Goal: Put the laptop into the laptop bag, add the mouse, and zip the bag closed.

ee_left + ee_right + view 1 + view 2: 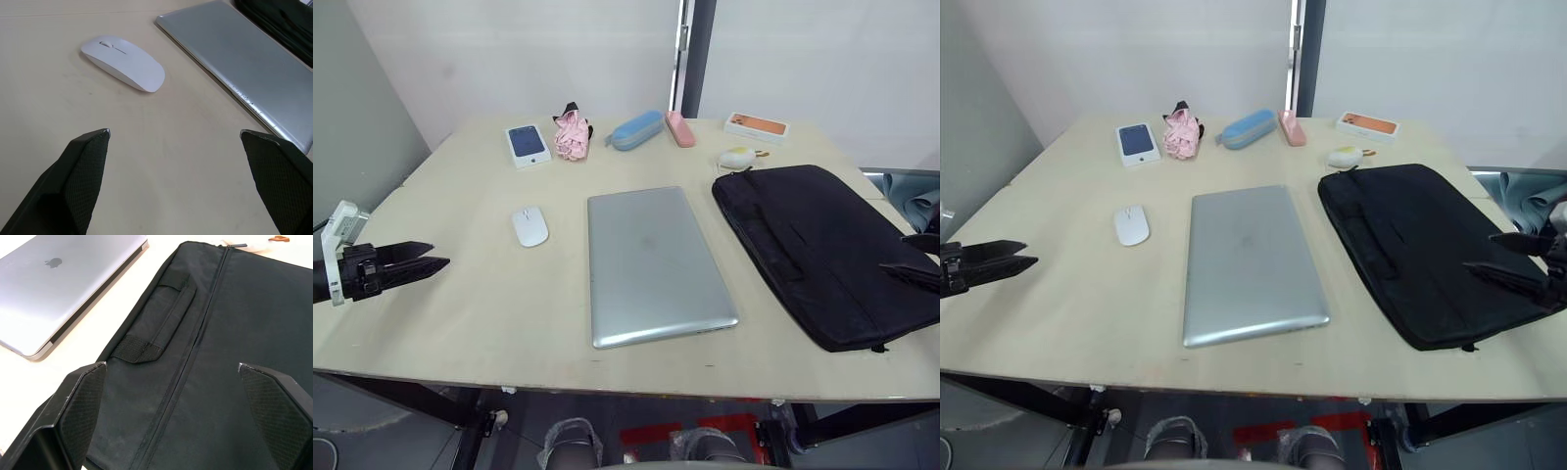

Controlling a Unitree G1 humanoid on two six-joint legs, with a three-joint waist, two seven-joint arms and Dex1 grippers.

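Observation:
The silver laptop (654, 262) lies shut in the middle of the table. To its right the black laptop bag (822, 250) lies flat, handle strap (161, 320) up and zipper running along its length, with a white plush duck charm (738, 157) at its far corner. The white mouse (530, 225) sits left of the laptop. My left gripper (435, 257) hovers open at the table's left edge, pointing toward the mouse (124, 62), empty. My right gripper (1494, 253) stands open over the bag's right part, holding nothing.
Along the table's far side lie a boxed phone (528, 144), a pink folded umbrella (573, 134), a blue pencil case (636, 129), a pink case (680, 128) and an orange-topped white box (757, 126). Bare tabletop lies between my left gripper and the mouse.

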